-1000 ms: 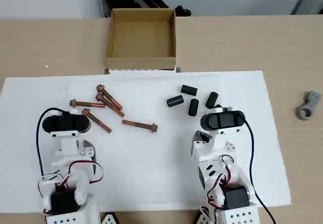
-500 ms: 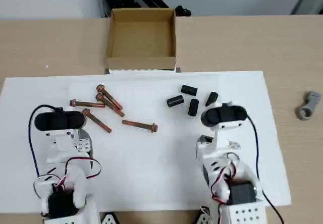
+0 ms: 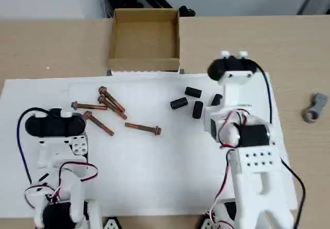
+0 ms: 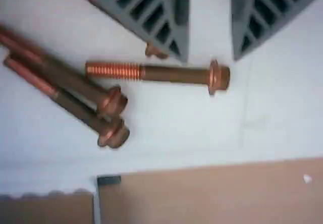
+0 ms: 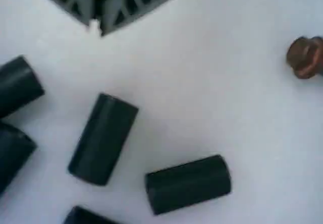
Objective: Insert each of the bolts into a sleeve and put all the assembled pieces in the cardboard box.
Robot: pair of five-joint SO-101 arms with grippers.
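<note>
Copper-coloured bolts (image 3: pixel 98 123), five of them, lie loose at about 10 o'clock on the white paper sheet (image 3: pixel 154 177), none of them in a sleeve. My left arm (image 3: pixel 54 127) sits at about 8 o'clock on that sheet, close beside the nearest bolt. My left claw (image 4: pixel 209 52) is spread wide, with nothing between its fingers (image 4: pixel 151 17). One bolt (image 4: pixel 156 74) lies crosswise just past the fingertips, and a pair (image 4: pixel 65 90) rests side by side near it, touching along their shafts. The black sleeves (image 3: pixel 179 103) are clustered at about 1 o'clock on the sheet, well apart from the bolts. I count four from above, one of them half hidden under my right arm (image 3: pixel 232 71), which stretches over them toward 12 o'clock. My right claw (image 5: pixel 96 27) is pinched narrow, tips together, gripping nothing, and it hangs over the paper near the sleeves. From my right wrist I see five sleeves lying on their sides, two of them (image 5: pixel 103 138) (image 5: pixel 187 183) whole and near each other but not touching. The cardboard box (image 3: pixel 144 64) stands open at 12 o'clock, just beyond the sheet's far edge on the wooden table (image 3: pixel 51 43). Every bolt and sleeve I can see is outside the box. A small grey part (image 3: pixel 315 108) rests on the table at 3 o'clock, off the sheet.
</note>
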